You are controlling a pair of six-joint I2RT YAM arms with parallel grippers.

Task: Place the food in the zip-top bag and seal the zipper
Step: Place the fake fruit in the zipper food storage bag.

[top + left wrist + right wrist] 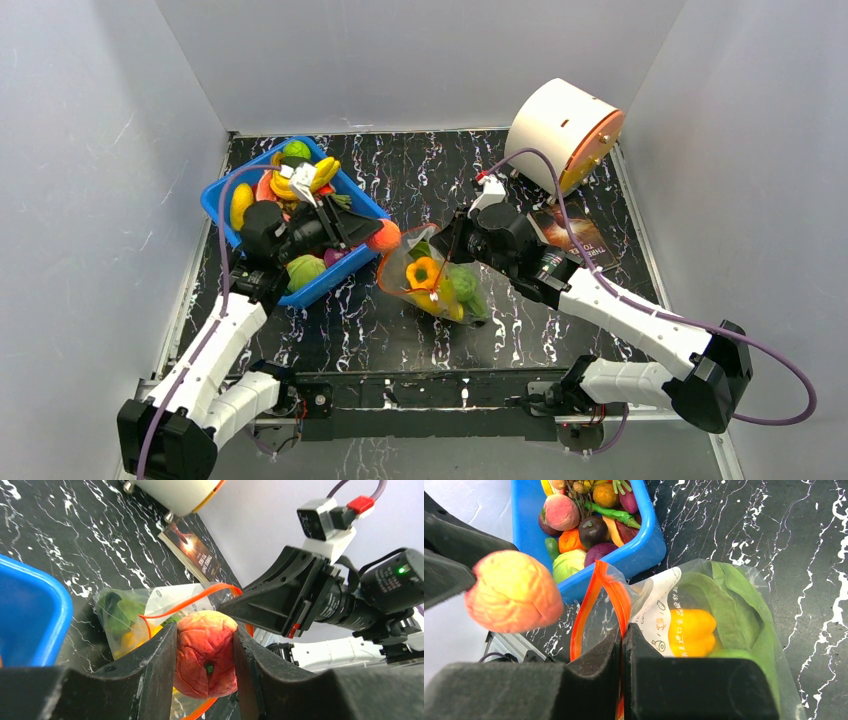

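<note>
My left gripper [205, 652] is shut on a pink-orange toy peach [206, 652] and holds it just left of the open mouth of the clear zip-top bag [435, 285]. The peach also shows in the top view [386, 236] and the right wrist view [514, 591]. My right gripper [623, 637] is shut on the bag's red-orange zipper strip [616, 592] and holds that edge up. The bag [724, 615] holds green lettuce [734, 600] and a yellow bell pepper [691, 630]. The zipper [190, 600] stands open in a loop.
A blue plastic basket [215, 200] with several toy fruits and vegetables sits at the back left; its rim also shows in the right wrist view [644, 545]. A white and orange round case [560, 125] and a small booklet [580, 240] lie at the back right. White walls enclose the table.
</note>
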